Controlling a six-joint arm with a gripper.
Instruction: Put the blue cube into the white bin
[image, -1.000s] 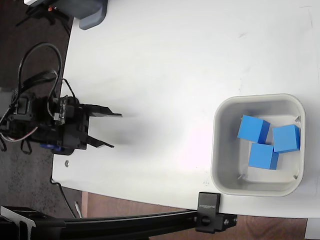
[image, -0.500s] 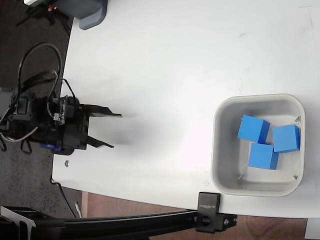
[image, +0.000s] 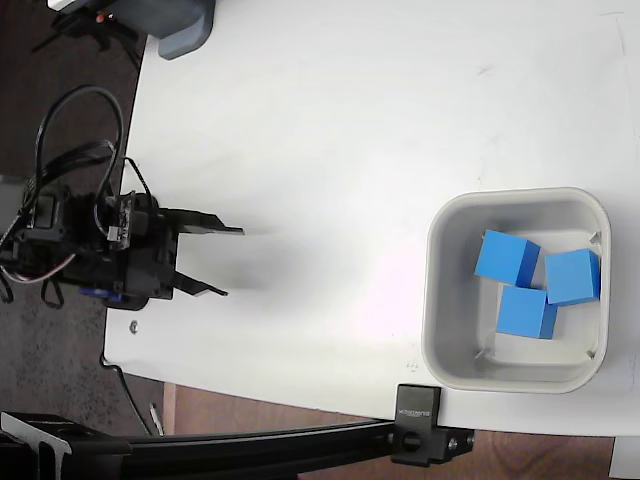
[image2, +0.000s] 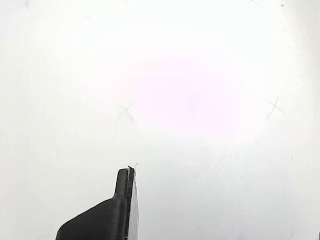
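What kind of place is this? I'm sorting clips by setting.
Probably a robotics lab bench: a plain white table, an arm with open fingers at its edge, a black rail clamp, and a white bin holding three blue cubes.

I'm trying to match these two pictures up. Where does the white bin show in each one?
Fixed view: the white bin sits at the lower right on the table, three blue cubes inside.
Wrist view: not in it; only bare tabletop and one dark finger show.
Shared landmark: the white table, and the gripper, open at far left in the fixed view.
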